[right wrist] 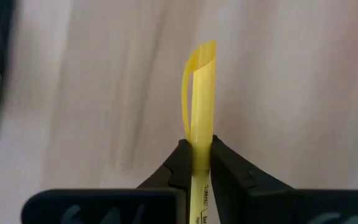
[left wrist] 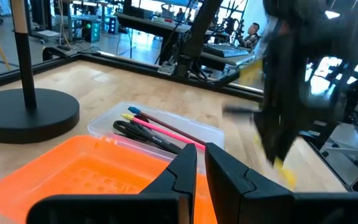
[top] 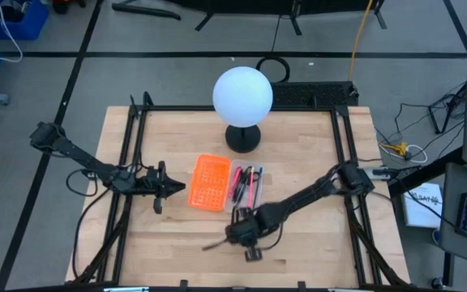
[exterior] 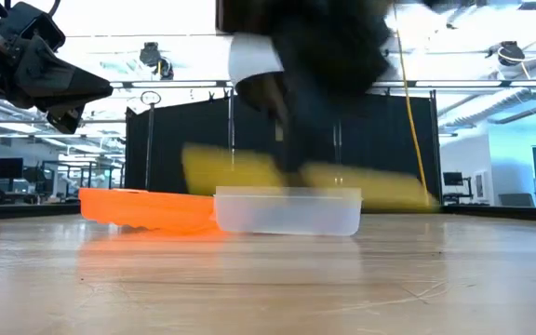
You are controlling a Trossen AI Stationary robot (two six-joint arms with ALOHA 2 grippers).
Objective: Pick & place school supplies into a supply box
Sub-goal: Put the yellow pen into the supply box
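Observation:
My right gripper (right wrist: 201,163) is shut on a yellow pen (right wrist: 201,93), over the table's near middle (top: 246,235); in the low view the pen is a yellow blur (exterior: 370,184) in front of the supply box. The supply box (top: 247,186) is a clear shallow tray resting flat on the table, with black, pink and yellow-tipped pens (left wrist: 157,132) lying in it. My left gripper (left wrist: 201,168) is shut, raised above the near-left edge of the orange perforated panel (top: 209,182), touching nothing. Black-handled scissors lie in the supply box. My right gripper pinches the yellow pen between its two fingers on the barrel just below the clipped cap (right wrist: 199,146). The fingers (right wrist: 229,171) come from above, pointing down, and lie across the pen. The pen is lifted clear of the table and roughly level.
A lamp with a white globe (top: 242,93) stands on a black round base (top: 242,138) at the far middle, behind the tray. The orange panel (exterior: 147,209) lies just left of the supply box (exterior: 287,212). Bare wood (top: 314,251) lies along the near edge.

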